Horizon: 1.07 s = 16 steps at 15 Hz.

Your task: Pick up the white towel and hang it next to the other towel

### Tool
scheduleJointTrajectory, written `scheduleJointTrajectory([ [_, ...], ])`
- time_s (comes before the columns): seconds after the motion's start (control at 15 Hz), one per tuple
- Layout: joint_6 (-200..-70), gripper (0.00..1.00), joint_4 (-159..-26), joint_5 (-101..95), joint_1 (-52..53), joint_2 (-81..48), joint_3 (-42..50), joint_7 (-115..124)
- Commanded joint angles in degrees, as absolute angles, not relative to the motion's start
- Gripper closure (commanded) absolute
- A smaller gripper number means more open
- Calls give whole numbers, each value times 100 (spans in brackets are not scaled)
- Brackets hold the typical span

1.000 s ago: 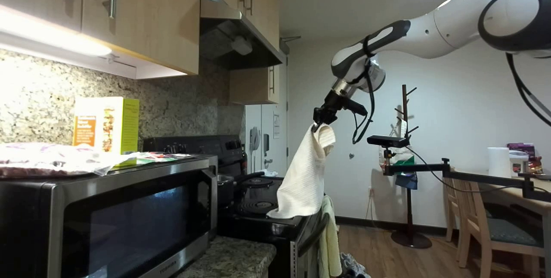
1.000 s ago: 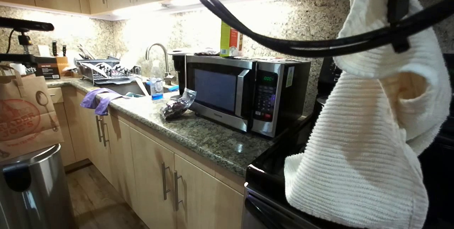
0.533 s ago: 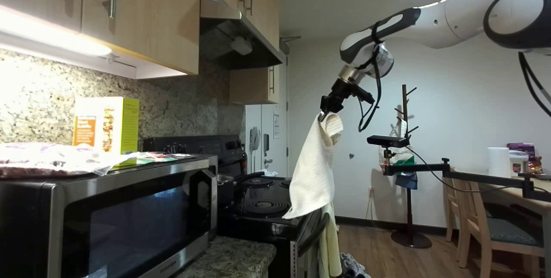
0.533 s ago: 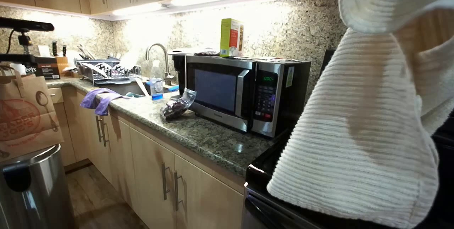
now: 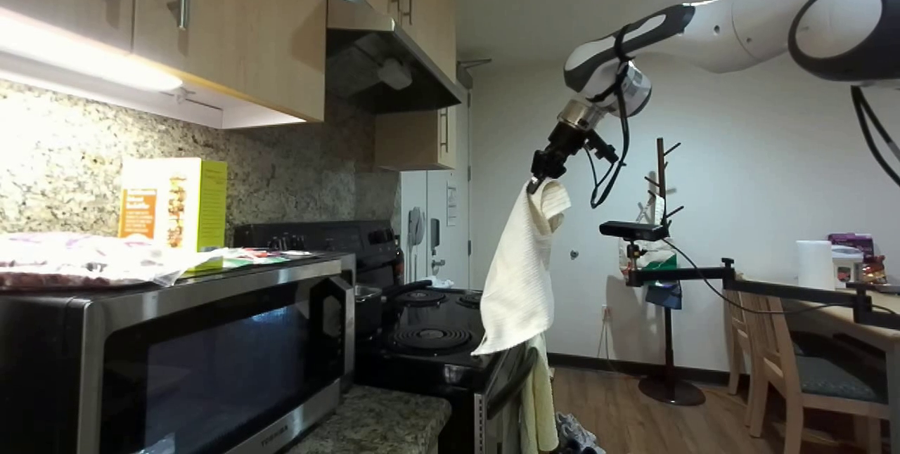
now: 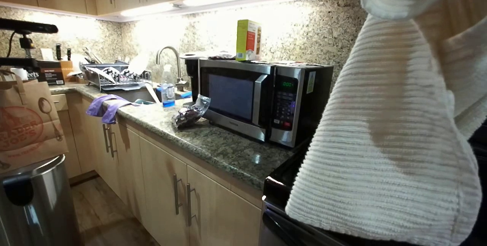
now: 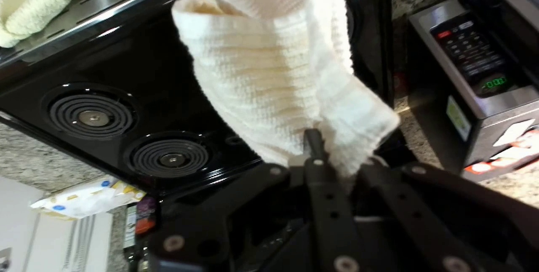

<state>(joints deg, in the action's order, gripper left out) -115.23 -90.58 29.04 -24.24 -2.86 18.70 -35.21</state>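
Observation:
The white towel (image 5: 520, 285) is cream-white, ribbed and loosely folded. My gripper (image 5: 537, 185) is shut on its top end and holds it up, so it hangs down by the front edge of the stove. Its lower corner is at about stovetop height in that view. The towel fills the right side of an exterior view (image 6: 380, 143), where the gripper is out of frame. In the wrist view the towel (image 7: 261, 61) is pinched between the fingers (image 7: 339, 154). The other towel (image 5: 540, 398), pale yellow, hangs over the oven handle (image 5: 512, 384); it also shows in the wrist view (image 7: 46, 6).
The black stovetop (image 7: 139, 49) with coil burners lies below the towel. A pot (image 5: 367, 310) stands on it. A microwave (image 5: 232, 362) stands on the counter beside the stove. The range hood (image 5: 387, 60) is above. A camera on an arm (image 5: 633, 230) stands to the right.
My gripper has moved up and to the right in an exterior view, carrying the towel away from over the burners toward the stove's front. The towel looks larger in an exterior view; the cable there left the frame.

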Motion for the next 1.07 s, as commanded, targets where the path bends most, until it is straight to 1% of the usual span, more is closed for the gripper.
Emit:
scheduleJointTrajectory([
  [0.0,-10556,91,-8759,3268,-2460,-471,1960,-4169],
  [0.07,-10906,91,-8936,3108,-2404,-334,1965,-3886],
  [0.47,-10699,91,-8830,3114,-2433,-493,1964,-4237],
  [0.8,-9513,92,-8131,3119,-2743,-1227,2050,-5276],
  [1.0,-9486,91,-7640,3095,-2992,-1709,1989,-5779],
])
